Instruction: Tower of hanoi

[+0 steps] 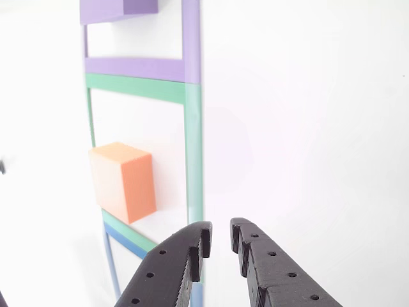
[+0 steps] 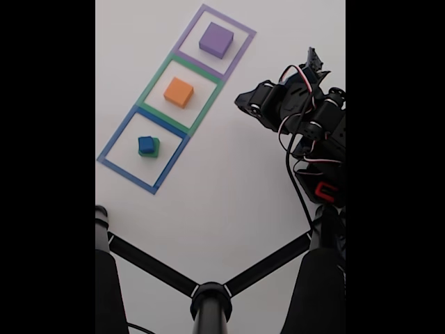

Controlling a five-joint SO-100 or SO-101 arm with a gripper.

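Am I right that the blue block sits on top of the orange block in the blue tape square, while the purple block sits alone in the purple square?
Not quite: the blue block sits on the green block, not the orange one. The fixed view shows this. The orange block lies alone in the green tape square. The rest holds: the stack is in the blue tape square, the purple block alone in the purple square.

Other view: carried close behind the gripper point(image 1: 219, 246), aimed low across the table point(image 1: 307, 128).
Fixed view: set high above, looking down past a tripod point(image 2: 211, 300).
Shared: the orange block point(image 1: 124, 180) point(image 2: 179, 92), centre-left in both.
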